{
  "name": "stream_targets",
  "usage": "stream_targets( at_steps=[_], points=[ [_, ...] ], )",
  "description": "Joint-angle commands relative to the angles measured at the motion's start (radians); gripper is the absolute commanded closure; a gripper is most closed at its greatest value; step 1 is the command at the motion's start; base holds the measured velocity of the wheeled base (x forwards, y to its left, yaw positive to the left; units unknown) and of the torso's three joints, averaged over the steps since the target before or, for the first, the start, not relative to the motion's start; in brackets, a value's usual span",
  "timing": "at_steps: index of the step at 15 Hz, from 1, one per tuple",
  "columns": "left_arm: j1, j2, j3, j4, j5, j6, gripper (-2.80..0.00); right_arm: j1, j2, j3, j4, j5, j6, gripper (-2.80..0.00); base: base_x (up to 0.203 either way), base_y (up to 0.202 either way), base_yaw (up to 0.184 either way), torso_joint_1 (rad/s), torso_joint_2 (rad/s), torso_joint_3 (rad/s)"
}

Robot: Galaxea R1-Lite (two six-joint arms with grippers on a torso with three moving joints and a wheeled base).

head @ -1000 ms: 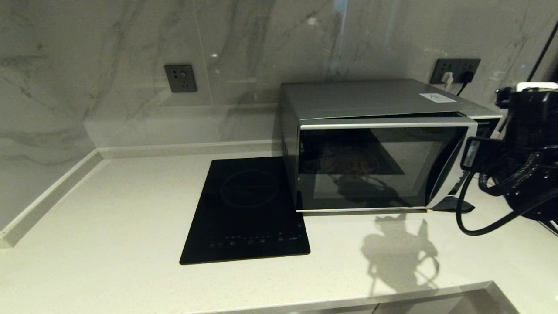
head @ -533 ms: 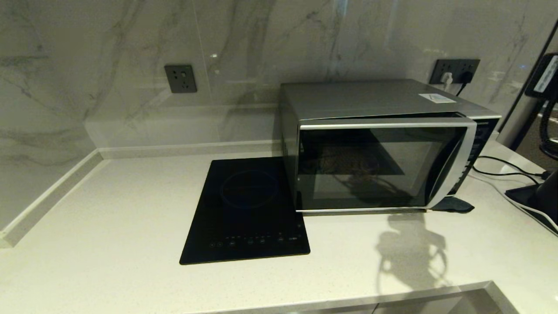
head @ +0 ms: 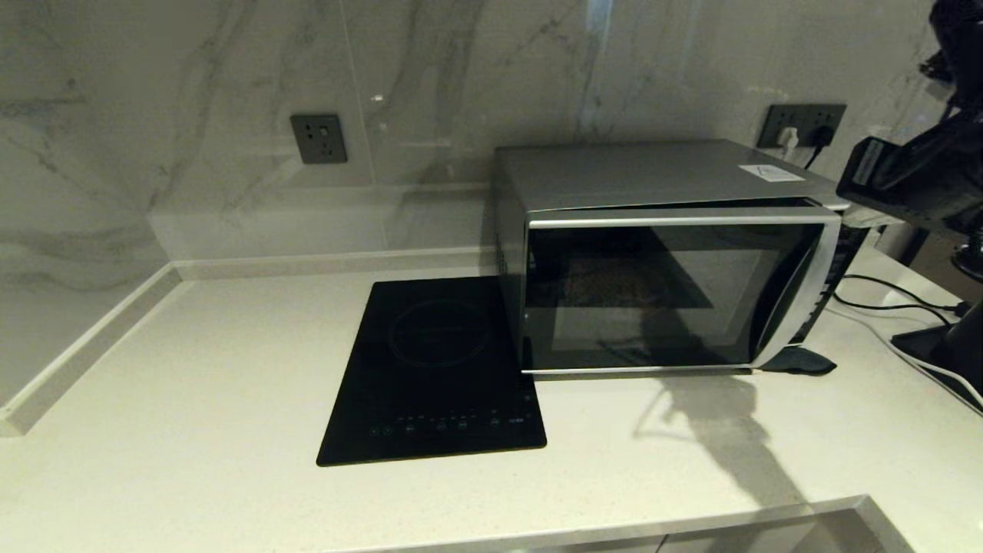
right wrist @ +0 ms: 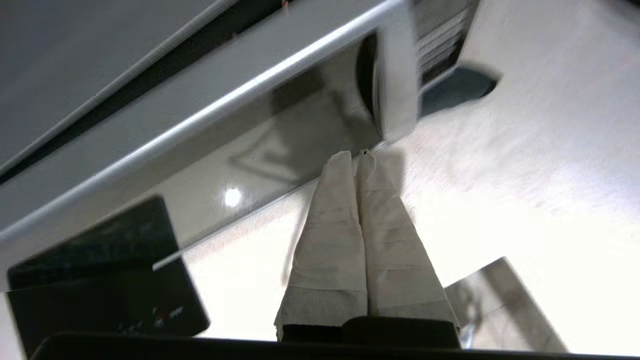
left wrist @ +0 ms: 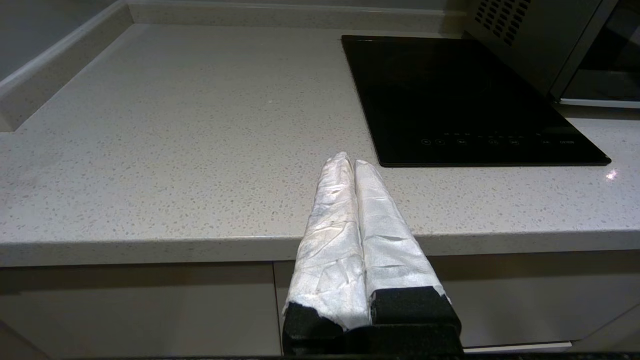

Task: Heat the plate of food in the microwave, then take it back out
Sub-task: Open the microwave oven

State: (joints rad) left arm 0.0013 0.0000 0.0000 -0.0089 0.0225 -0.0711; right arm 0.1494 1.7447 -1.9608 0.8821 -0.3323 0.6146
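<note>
The silver microwave (head: 660, 177) stands at the back right of the counter. Its dark glass door (head: 660, 292) sits slightly ajar, with a dark gap along the top edge. Through the glass a dim brownish shape (head: 607, 286) shows; the lilac plate of food cannot be made out. My right arm (head: 914, 177) hangs high at the right, beside the microwave's panel side. In its wrist view the right gripper (right wrist: 352, 157) is shut and empty, over the counter in front of the door's curved handle (right wrist: 395, 85). My left gripper (left wrist: 348, 161) is shut and empty, parked at the counter's front edge.
A flat black induction hob (head: 438, 369) lies just left of the microwave. A dark cloth (head: 799, 361) pokes out under the microwave's front right corner. Cables (head: 883, 296) run over the counter at the right. Wall sockets (head: 318, 138) sit on the marble backsplash.
My right arm left its low spot beside the microwave's handle, swung out of view, and now hangs higher at the upper right. Its shadow on the counter shifted. The door has not moved.
</note>
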Motion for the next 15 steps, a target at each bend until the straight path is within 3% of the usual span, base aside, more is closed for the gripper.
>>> stream_targets(
  at_steps=[1, 5, 15],
  points=[
    [0.0, 0.002, 0.0, 0.0, 0.0, -0.001, 0.0, -0.052, 0.092, -0.016, -0.003, 0.086, 0.005, 0.0, 0.0, 0.0, 0.0, 0.0, 0.0, 0.0],
    [0.0, 0.002, 0.0, 0.0, 0.0, -0.001, 0.0, -0.106, 0.097, -0.024, -0.162, 0.158, -0.004, 0.0, 0.0, 0.0, 0.0, 0.0, 0.0, 0.0],
    [0.0, 0.002, 0.0, 0.0, 0.0, -0.001, 0.0, -0.135, 0.196, -0.024, -0.348, 0.203, -0.096, 0.0, 0.0, 0.0, 0.0, 0.0, 0.0, 0.0]
  ],
)
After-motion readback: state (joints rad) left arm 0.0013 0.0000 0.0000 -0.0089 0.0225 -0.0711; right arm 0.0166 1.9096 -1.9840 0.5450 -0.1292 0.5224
